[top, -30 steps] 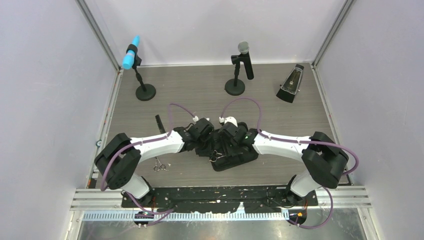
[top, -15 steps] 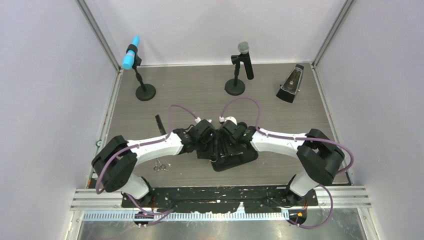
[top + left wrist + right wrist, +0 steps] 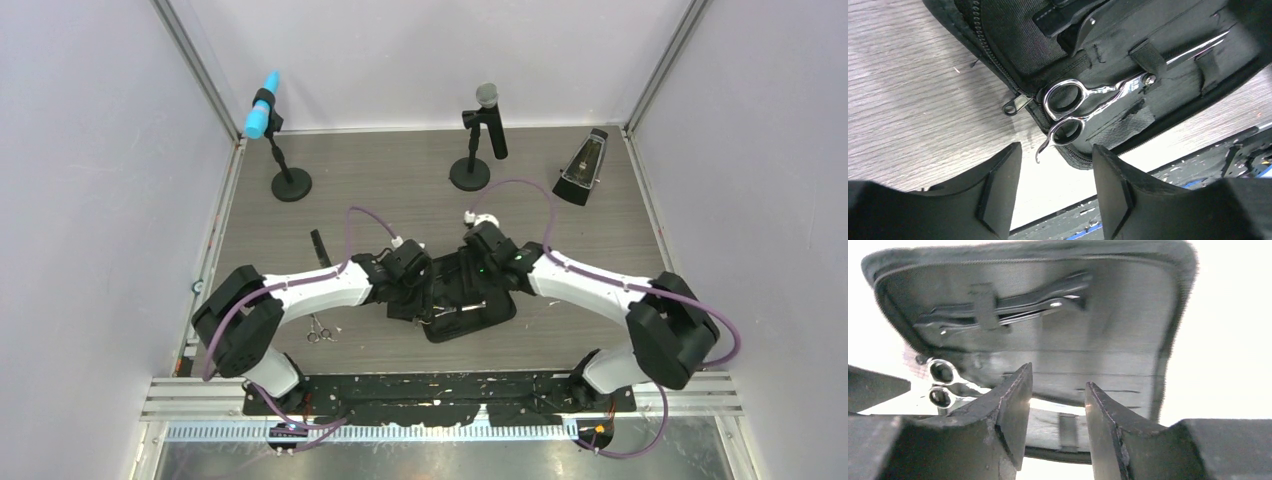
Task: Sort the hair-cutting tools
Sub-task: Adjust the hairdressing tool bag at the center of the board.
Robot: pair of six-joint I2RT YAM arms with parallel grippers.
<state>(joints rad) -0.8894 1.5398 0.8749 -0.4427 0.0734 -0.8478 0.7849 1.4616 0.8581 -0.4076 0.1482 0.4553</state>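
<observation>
The open black case (image 3: 472,320) lies mid-bench near the front edge, with both arms crowded over it. Behind it the bench (image 3: 400,190) runs open up to the microphones (image 3: 470,172) along the back edge. To the left, a second pair of scissors (image 3: 320,329) lies alone on the bare wood. A flat black comb (image 3: 320,246) lies farther back, and both are well apart from the case.

The left claw (image 3: 1053,192) is about half open and empty, just off the case's zip edge. One pair of silver scissors (image 3: 1100,92) sits in the case, its blades slid under an elastic strap (image 3: 1148,55) and its finger rings overhanging the zip. The right claw (image 3: 1055,412) hovers over the case's other side, fingers parted, holding nothing. Thin black clips (image 3: 1008,307) sit under another strap there.
</observation>
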